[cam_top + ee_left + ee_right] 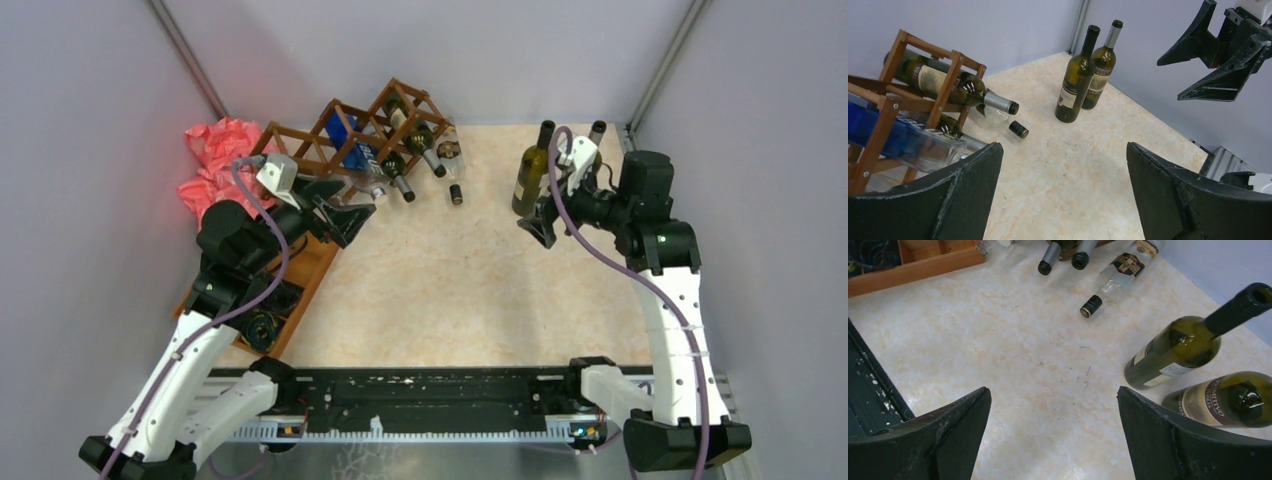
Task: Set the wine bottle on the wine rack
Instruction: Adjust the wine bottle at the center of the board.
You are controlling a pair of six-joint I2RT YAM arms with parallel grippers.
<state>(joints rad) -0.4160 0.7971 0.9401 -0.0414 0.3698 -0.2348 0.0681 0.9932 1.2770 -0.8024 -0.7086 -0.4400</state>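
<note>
The wine rack [312, 140] sits upper centre-left with lying bottles [420, 140] in it; two upright bottles [531, 180] stand upper right; a tray [315, 265] lies left.

We see the wine rack [892, 56] in reddish-brown wood, holding a blue bottle [858, 122]. Left of it lies pink crumpled paper [215, 160]. Right of it stand a dark green bottle [1076, 85] and a second dark green bottle [1101, 67], on a beige marbled table [450, 290].

Upright green wine bottle [531, 178] stands well apart from lattice wine rack [296, 131]
</note>
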